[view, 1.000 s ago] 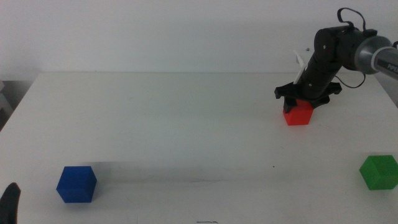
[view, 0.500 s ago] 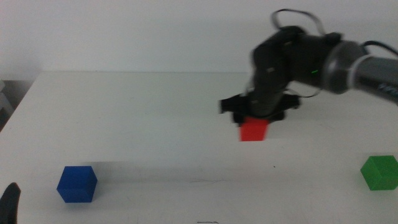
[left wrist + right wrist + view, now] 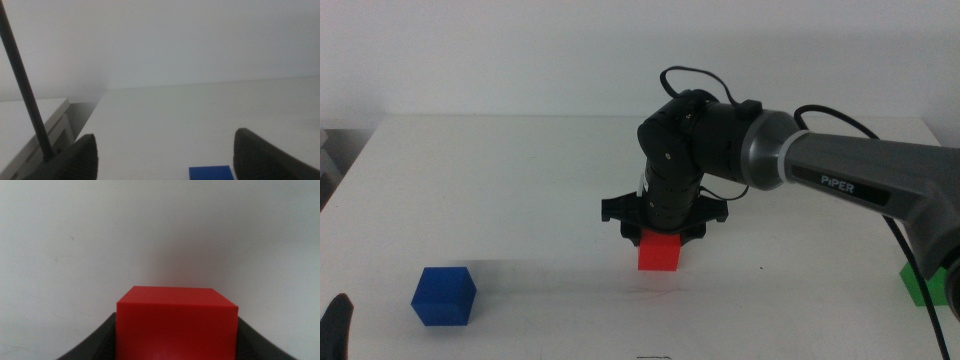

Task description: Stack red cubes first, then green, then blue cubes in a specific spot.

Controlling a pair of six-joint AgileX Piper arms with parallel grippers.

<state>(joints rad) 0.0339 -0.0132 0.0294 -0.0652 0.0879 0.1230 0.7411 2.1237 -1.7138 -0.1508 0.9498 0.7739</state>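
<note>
— Blue first, far left of the middle view: the blue cube [image 3: 444,296] sits alone on the white table [image 3: 520,190], near its front edge. What does the left wrist camera add?

— Only a strip of that cube's top face [image 3: 211,173], between the jaws of the left gripper [image 3: 165,157], which stand wide apart with nothing in them. In the middle view, just a dark tip of that gripper [image 3: 336,325] shows at the bottom corner.

— And mid-table?

— The right gripper [image 3: 660,238], on its dark arm reaching in from the right, is clamped on the red cube [image 3: 659,253]. I cannot tell whether the cube touches the table or hangs just above it.

— The right wrist view?

— Close up: the red cube [image 3: 176,322], matte and plain-faced, fills the gap between the jaws, both pressed against its sides.

— Far right?

— The green cube [image 3: 928,283], partly hidden behind the arm, well apart from the others. A pale plain wall [image 3: 520,50] rises behind the table.
</note>
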